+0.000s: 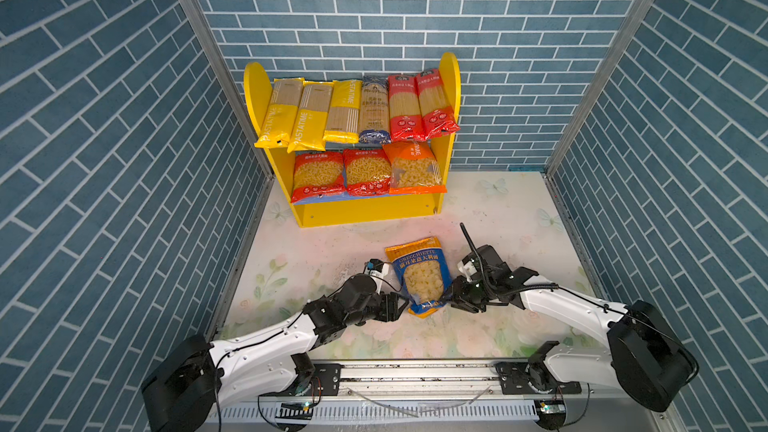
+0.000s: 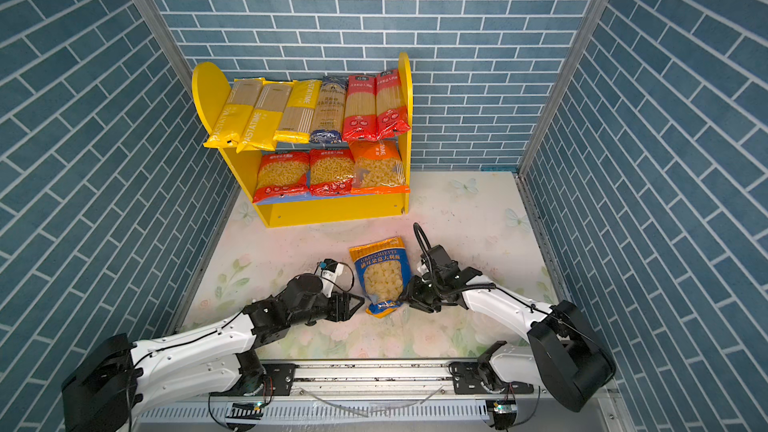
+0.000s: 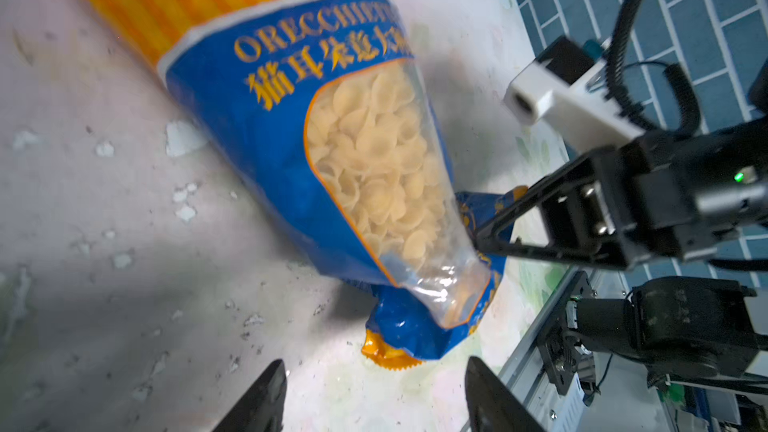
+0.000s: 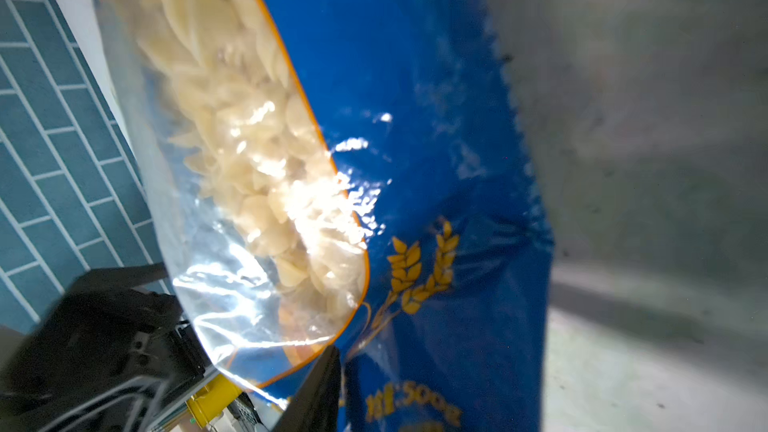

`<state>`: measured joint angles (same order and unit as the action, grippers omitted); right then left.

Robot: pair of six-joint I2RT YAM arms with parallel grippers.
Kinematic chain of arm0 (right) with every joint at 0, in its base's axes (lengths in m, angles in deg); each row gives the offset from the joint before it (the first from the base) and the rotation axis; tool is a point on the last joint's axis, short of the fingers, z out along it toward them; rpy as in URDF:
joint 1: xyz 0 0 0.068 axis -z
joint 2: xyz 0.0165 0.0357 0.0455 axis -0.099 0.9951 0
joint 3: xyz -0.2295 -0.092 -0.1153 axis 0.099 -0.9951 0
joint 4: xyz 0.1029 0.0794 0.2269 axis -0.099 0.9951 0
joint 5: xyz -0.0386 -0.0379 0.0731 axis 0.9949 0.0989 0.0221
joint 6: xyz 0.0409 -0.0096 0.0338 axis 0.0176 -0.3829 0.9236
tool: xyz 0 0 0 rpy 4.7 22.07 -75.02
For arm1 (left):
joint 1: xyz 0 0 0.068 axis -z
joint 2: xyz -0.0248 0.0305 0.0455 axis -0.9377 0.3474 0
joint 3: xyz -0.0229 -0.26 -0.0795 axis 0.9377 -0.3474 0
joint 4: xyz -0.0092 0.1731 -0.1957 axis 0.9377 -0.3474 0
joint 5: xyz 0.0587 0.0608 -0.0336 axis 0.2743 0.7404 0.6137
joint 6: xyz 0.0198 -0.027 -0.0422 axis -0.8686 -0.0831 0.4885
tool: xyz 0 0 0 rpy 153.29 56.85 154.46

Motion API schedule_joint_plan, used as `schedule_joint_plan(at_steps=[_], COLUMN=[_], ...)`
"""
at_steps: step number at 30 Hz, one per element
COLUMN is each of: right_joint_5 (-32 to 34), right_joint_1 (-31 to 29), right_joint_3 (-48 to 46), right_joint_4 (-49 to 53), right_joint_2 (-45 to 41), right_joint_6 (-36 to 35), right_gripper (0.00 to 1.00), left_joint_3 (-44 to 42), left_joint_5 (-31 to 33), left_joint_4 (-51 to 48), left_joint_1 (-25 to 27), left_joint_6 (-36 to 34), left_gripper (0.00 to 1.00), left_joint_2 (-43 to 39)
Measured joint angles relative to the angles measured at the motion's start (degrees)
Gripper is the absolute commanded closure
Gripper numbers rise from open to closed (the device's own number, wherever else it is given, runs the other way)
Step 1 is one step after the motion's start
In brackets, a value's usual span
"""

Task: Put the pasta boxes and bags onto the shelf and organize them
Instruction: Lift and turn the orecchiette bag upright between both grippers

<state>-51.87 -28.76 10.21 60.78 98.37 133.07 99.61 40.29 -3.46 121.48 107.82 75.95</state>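
ten packs: nine fill the shelf (image 1: 365,211), six long ones across the upper board and three wider ones below; the tenth is not on it.
left tool (image 1: 399,305): released, jaws spread, low over the tabletop (image 1: 498,209), just left of the bag's near end and not touching it.
bag (image 1: 422,274): blue and orange, on the tabletop between the two tools, in front of the shelf and well apart from it; its near end is crumpled.
long axis: runs away from the robot toward the shelf, leaning a little to the left at the far end.
right tool (image 1: 451,295): its tip is against the bag's near right edge; i cannot tell whether it pinches the film or has let go.
key relation: both tools flank the same near end, so each faces the bag's narrow width; the right one is nearer.
next move, as a judgement: a grip across that width, then a carry straight ahead; the lower board looks nearly full.
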Motion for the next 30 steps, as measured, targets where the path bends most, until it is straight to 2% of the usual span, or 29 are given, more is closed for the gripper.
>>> schedule_joint_plan(at_steps=[4, 8, 13, 16, 19, 21, 23, 27, 30], right_joint_5=[-0.5, -2.1, -4.3, -4.4, -4.2, -4.2, -4.0, -3.6, -4.7], right_joint_1=[6.3, 6.7, 6.0, 3.5, 0.1, -1.1, -1.6, -1.8, -2.6], right_joint_3=[0.5, 0.5, 0.5, 0.4, 0.3, -0.1, -0.3, -0.3, -0.3], right_joint_4=[3.0, 1.9, -2.6, -5.7, -8.6, -10.3, -11.5, -13.0, -15.4], right_joint_2=[0.2, 3.9, 6.8, 8.3, 10.4, 11.0, 11.0, 11.0, 11.0], right_joint_6=[-5.1, -6.7, -6.1, -4.5, -2.3, -1.2, 0.0, 1.5, 2.9], right_gripper=[0.51, 0.52, 0.58, 0.65, 0.73, 0.77, 0.80, 0.84, 0.81], left_joint_3=[-2.8, -2.7, -2.6, -3.1, -5.8, -8.0, -8.8, -7.0, -5.0], left_joint_5=[-1.6, -3.6, -6.6, -8.5, -9.2, -9.0, -8.2, -4.0, 1.6], left_joint_4=[5.2, 13.8, 26.3, 34.8, 40.7, 41.0, 36.4, 18.1, 4.5], left_joint_1=[0.7, 1.2, 1.5, 1.7, 1.7, 1.6, 1.7, 1.7, 1.7], left_joint_6=[3.0, 5.0, 8.5, 11.0, 13.5, 14.6, 14.6, 12.5, 11.6], left_gripper=[0.34, 0.41, 0.56, 0.72, 0.85, 0.90, 0.93, 0.98, 0.93], left_joint_2=[4.6, 11.7, 22.7, 28.4, 29.9, 27.8, 22.4, 4.3, -9.5])
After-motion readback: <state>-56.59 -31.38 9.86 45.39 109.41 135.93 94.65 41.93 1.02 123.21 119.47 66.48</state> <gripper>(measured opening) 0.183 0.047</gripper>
